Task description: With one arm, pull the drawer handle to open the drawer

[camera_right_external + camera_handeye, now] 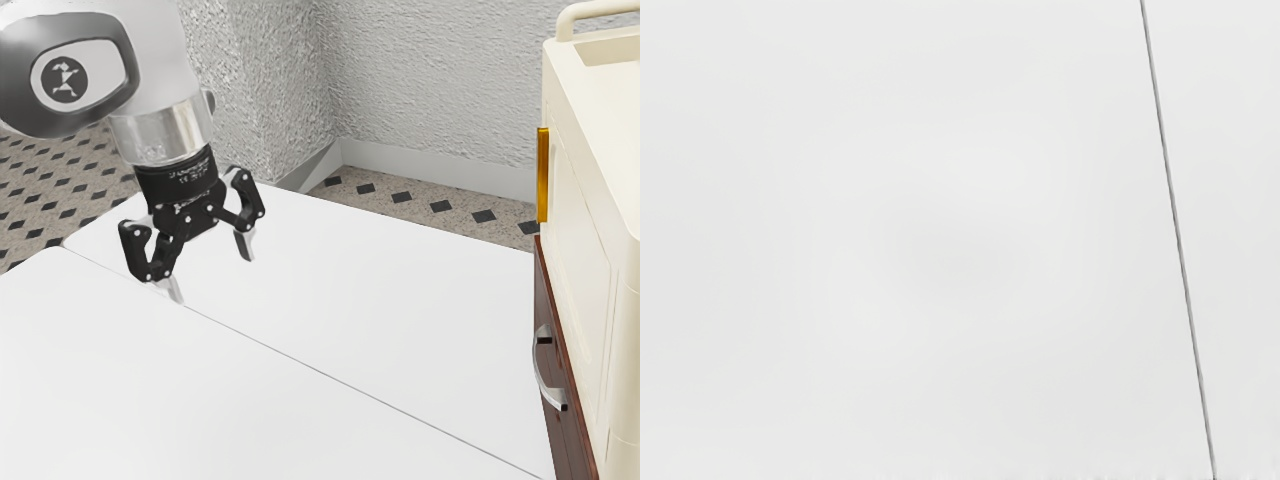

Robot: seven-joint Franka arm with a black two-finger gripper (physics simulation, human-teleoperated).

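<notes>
Cream cabinet (590,180) stands closest, well apart from the gripper (208,268) and off toward the exterior view's right. Below its pale upper body is a dark brown drawer (566,430), whose curved silver handle (542,372) bows out on the side facing the gripper, with a clear stretch of white table (380,300) between them. A yellow-orange strip (543,175) sits upright on the cabinet's side, above that handle. The gripper hangs over the table on the end of the arm (165,70), pointing down at a slight tilt. It is released: the two black linkages splay out to either side, and their pale fingertips (245,246) are set wide apart, with open space between them. Neither fingertip touches the handle. Under the hand, the wrist view gives the smooth white tabletop, crossed by one thin dark seam (1179,245); in the exterior view this seam runs from beneath the gripper toward the cabinet. Past the gripper and table lie a dark-diamond floor (420,203) and a rough grey wall (430,80).
</notes>
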